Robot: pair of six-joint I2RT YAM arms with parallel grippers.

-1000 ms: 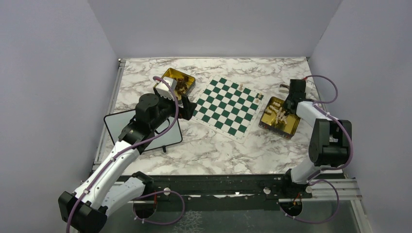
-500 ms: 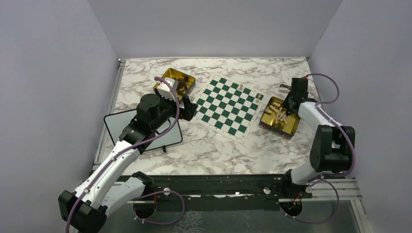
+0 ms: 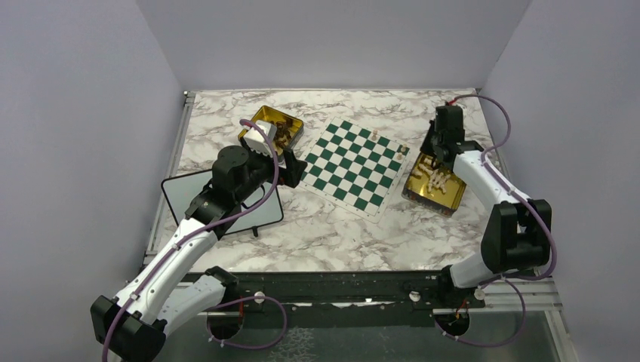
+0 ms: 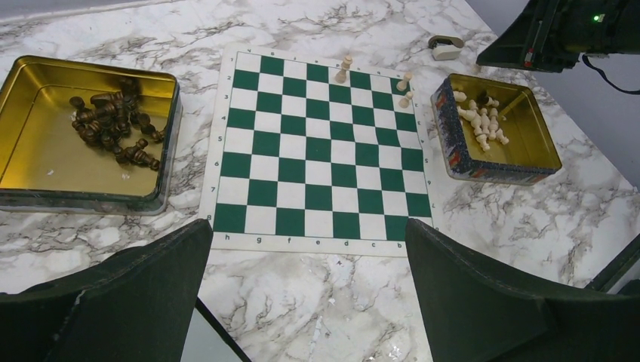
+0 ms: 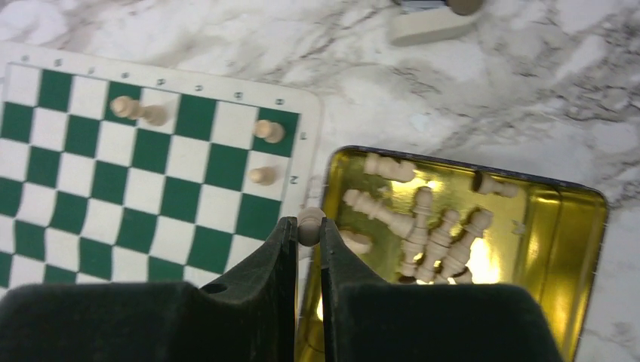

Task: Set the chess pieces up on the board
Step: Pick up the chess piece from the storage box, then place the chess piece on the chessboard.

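Marble-look table (image 4: 317,302), white with grey veining, smooth, faint sheen. Thin board (image 4: 317,151), flat matt mat printed green and white. Metal tin of dark pieces (image 4: 45,166) and tin of pale pieces (image 4: 532,147), both glossy gold and reflective inside. The pale chess pieces (image 5: 419,226) are smooth cream, wood or plastic unclear. The dark chess pieces (image 4: 113,128) are brown and wood-like. Glossy whiteboard (image 3: 181,197), black frame.

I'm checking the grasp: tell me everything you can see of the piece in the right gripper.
The pale chess piece is beige, looking like smooth wood, with a rounded head; only that top shows, the rest hidden between the dark fingers of the right gripper, which is shut on it. In the wrist view it lies over the gap between the board's white border and the gold tin's rim. Nothing else visibly touches it.
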